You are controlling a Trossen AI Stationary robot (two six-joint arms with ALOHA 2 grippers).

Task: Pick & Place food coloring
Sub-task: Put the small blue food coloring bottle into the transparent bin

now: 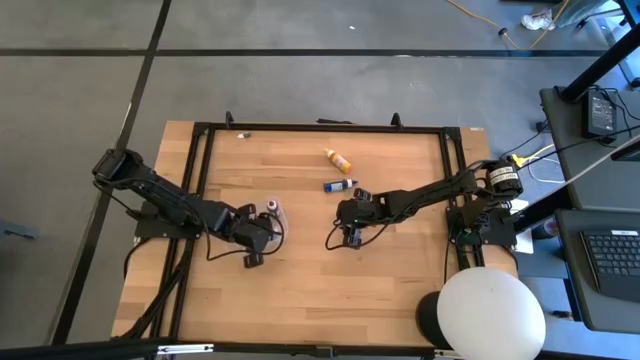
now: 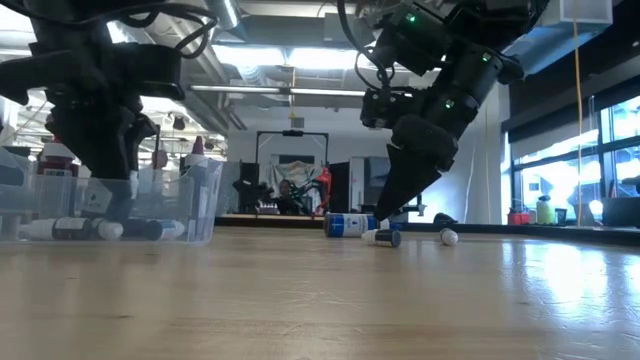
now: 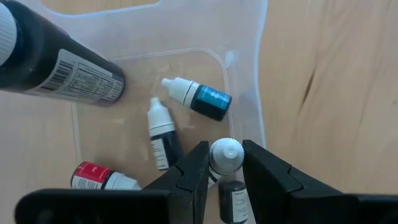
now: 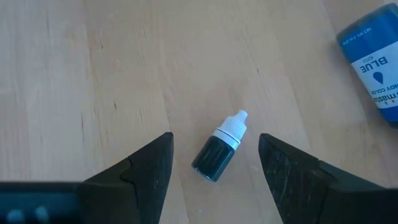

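Clear plastic tray [image 3: 245, 56] at the desk's [image 1: 300, 290] nine o'clock holds several food coloring bottles; the left gripper [image 3: 225, 180] pinches a white-capped bottle [image 3: 225, 155] there. Right gripper [image 4: 214, 165], jaws wide, hovers over a dark bottle [image 4: 219, 149] near centre.

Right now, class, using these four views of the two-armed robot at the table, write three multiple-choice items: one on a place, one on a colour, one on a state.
1. Where does the small dark bottle between the right hand's fingers lie?
A. on the bare wood
B. in the clear tray
C. on a plate

2. What colour is the large bottle near it?
A. red
B. blue
C. green

3. What is the left hand doing?
A. gaping empty
B. out of view
C. shut on a white-capped bottle

Answers: 1 A, wood shows all around it. 2 B, its label is blue. 3 C, both fingers press the bottle above the clear tray.
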